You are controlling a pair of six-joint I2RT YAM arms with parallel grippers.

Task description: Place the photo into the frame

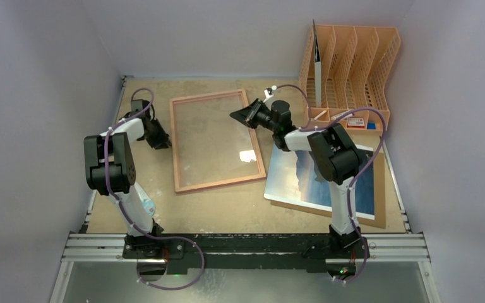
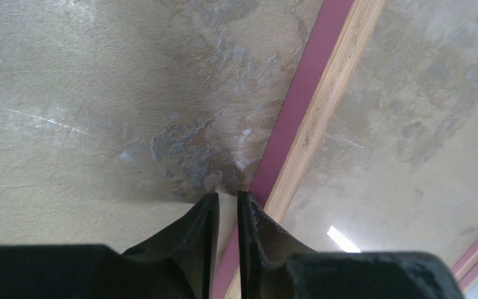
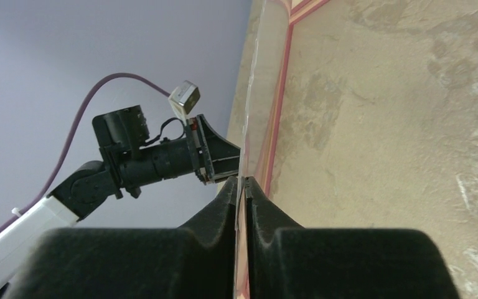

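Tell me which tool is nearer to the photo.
Right. The right tool is over the frame's right rail, the side facing the photo. The left tool sits at the frame's left rail, farther away.

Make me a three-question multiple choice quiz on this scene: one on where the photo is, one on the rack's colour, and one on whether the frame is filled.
1. Where does the photo lie?
A) inside the frame
B) on the brown sheet, to the right of the frame
C) standing in the file rack

2. What colour is the file rack?
A) orange
B) green
C) black

3. What state is the frame in?
A) it holds the photo
B) it is empty
C) it is propped in the rack

Answers:
1 B: the sea print rests on the brown sheet, partly under the right arm.
2 A: its slotted walls are orange in the top view.
3 B: the bare table shows through the frame's clear pane.
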